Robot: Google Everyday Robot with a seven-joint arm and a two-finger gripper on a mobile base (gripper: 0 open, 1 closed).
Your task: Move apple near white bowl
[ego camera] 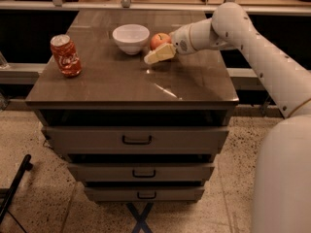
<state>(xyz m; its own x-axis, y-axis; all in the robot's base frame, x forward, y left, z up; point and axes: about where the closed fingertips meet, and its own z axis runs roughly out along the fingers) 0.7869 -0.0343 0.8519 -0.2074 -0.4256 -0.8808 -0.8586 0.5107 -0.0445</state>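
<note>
The red-orange apple (160, 39) is at the back middle of the dark tabletop (121, 84), just right of the white bowl (130, 37), with a small gap between them. My gripper (154, 52) reaches in from the right on the white arm (243, 38) and is open at the apple. One cream finger (159, 54) lies along the apple's near side. The other finger is hidden behind the apple. The bowl stands upright and looks empty.
A red soda can (65, 55) stands upright near the left edge of the tabletop. Below the top is a cabinet with three drawers (137, 140). A shelf rail (146, 4) runs behind the table. The robot's white body (284, 178) fills the lower right.
</note>
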